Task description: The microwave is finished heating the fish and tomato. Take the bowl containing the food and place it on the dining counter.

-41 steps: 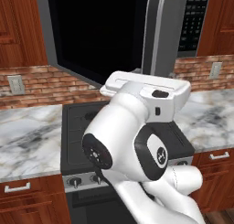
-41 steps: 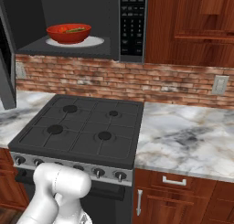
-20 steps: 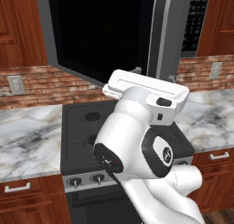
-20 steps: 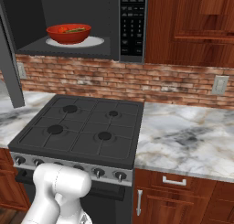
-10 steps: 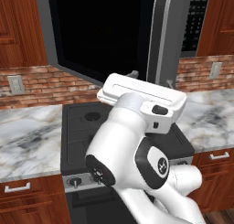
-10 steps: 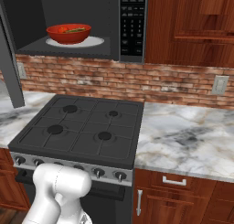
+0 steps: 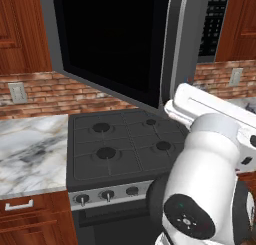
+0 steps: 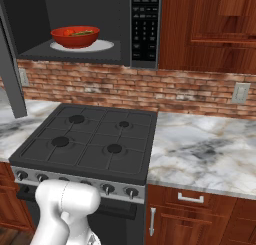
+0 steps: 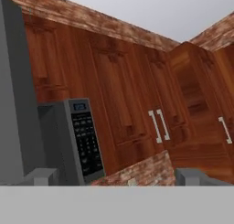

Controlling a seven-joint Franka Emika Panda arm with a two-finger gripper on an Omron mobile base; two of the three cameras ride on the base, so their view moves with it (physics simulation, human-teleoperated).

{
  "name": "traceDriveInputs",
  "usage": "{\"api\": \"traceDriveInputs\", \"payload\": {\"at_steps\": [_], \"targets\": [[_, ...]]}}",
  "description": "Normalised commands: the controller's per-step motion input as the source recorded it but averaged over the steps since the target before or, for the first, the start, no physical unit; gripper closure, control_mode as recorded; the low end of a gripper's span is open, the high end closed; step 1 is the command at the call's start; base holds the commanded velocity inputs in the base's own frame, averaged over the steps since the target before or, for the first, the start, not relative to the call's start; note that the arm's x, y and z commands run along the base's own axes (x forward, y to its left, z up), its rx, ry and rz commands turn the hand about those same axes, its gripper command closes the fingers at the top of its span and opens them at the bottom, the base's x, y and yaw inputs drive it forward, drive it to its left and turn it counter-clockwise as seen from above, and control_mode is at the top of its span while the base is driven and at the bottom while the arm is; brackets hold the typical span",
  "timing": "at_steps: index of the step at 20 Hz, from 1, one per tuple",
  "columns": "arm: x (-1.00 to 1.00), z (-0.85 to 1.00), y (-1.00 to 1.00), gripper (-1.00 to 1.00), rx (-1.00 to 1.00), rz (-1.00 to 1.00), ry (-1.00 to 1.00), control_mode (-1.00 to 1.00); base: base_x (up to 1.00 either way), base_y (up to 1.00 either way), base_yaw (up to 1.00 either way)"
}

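Observation:
The microwave (image 8: 75, 24) hangs above the stove with its black glass door (image 7: 110, 39) swung wide open to the left. Inside it, the red bowl (image 8: 75, 36) rests on a white turntable plate. A greenish fish (image 8: 83, 33) shows over the bowl's rim; the tomato I cannot pick out against the red. In the hand view my gripper (image 9: 118, 178) is open, its fingertips (image 9: 43, 176) far apart with nothing between them. It faces the microwave's keypad strip (image 9: 87, 141) and the wall cabinets. The dining counter is out of view.
A black four-burner stove (image 8: 90, 139) sits under the microwave, with marble worktops on its left (image 7: 30, 154) and right (image 8: 205, 149). Behind runs a brick backsplash (image 8: 165, 89). Wood wall cabinets (image 9: 137, 109) hang right of the microwave. My white arm (image 7: 205, 179) looms over the stove's right side.
My arm's upper joints have turned and the hand has shifted to the right above the stove. The bowl has not moved, but the open door has swung a little toward closed.

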Motion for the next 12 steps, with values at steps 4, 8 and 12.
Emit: {"api": "traceDriveInputs", "payload": {"at_steps": [4, 8, 12], "targets": [[0.0, 0.0, -1.0, -1.0, 0.34, 0.23, -0.01, -1.0, 0.0, 0.0, 0.0], [0.0, 0.0, -1.0, -1.0, 0.36, 0.31, 0.0, -1.0, 0.0, 0.0, 0.0], [0.01, 0.0, -0.92, -1.0, 0.41, 0.42, 0.0, -1.0, 0.0, 0.0, 0.0]]}}
